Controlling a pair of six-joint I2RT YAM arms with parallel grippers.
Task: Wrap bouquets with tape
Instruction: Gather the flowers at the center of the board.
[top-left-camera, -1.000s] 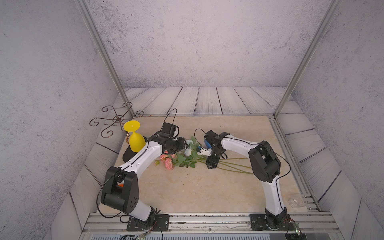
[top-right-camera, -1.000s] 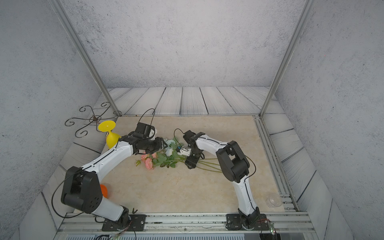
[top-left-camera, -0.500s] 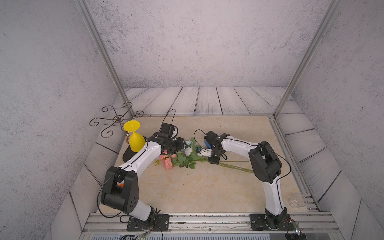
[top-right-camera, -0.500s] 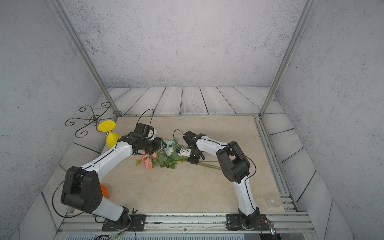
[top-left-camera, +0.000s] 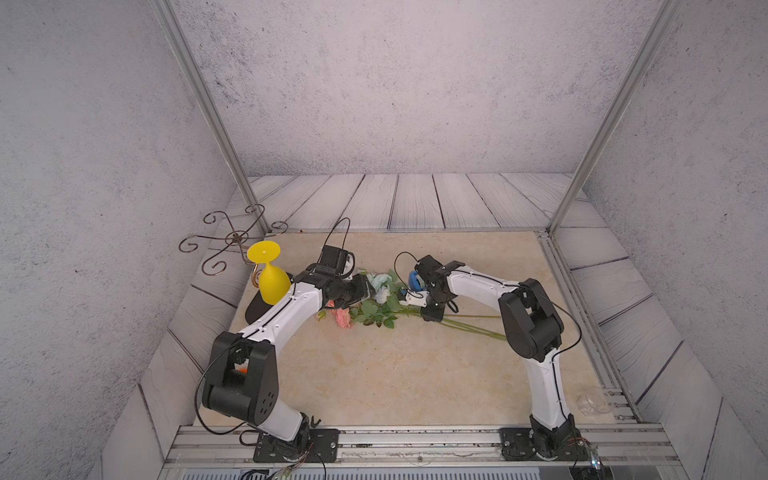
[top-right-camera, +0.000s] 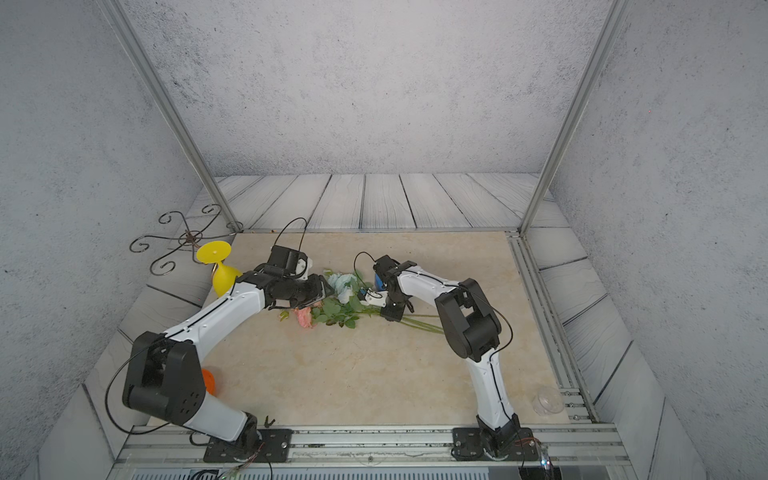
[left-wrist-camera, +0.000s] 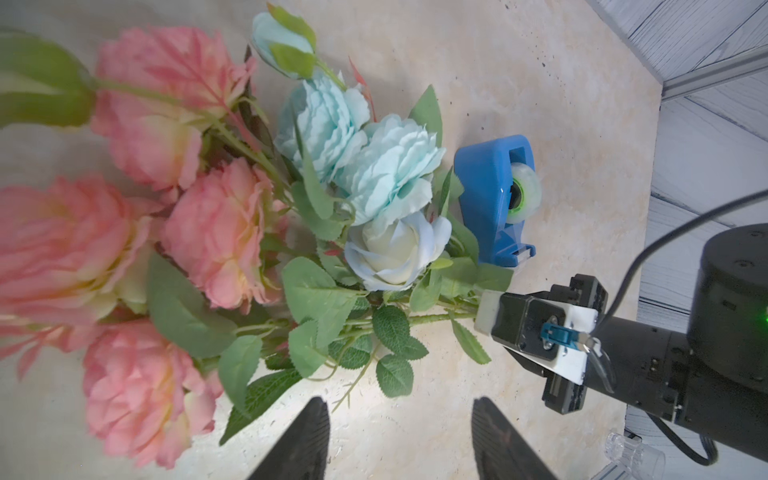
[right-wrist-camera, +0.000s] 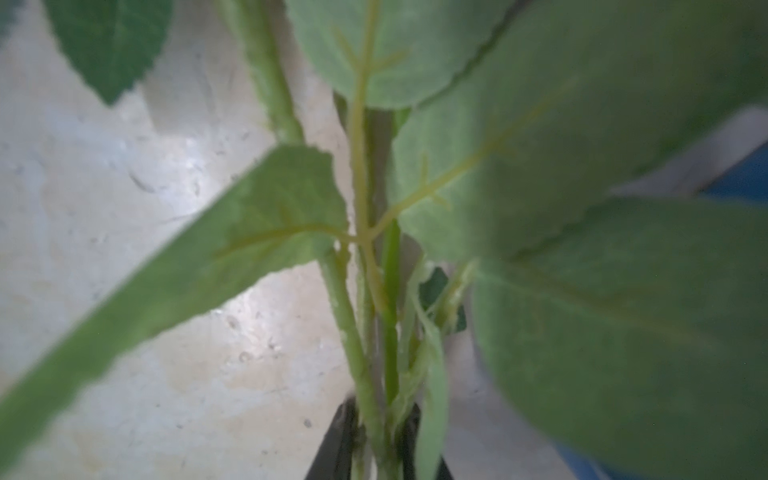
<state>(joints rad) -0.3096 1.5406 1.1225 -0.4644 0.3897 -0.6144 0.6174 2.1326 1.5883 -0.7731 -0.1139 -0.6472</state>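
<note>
Right gripper (right-wrist-camera: 380, 415) pinching stems (right-wrist-camera: 353, 345) of bouquet (left-wrist-camera: 316, 232) — thin, may slip or splay. Left gripper (left-wrist-camera: 398, 403) fingers spread, empty. Tape dispenser (left-wrist-camera: 486, 187) just beside, far side — swing could knock it.

Pink and pale-blue bouquet (left-wrist-camera: 320, 286) lies flat, stems gathered — blue tape dispenser (left-wrist-camera: 490, 195) stands just beside its blooms

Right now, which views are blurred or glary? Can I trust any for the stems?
Right wrist view: bouquet leaves sit too close and blur across the frame, stems soft, one glare patch on the table. Left wrist view: tape dispenser and blue blooms sharp, nearest pink blooms soft. Both top views: sharp, evenly lit, stems small.
</note>
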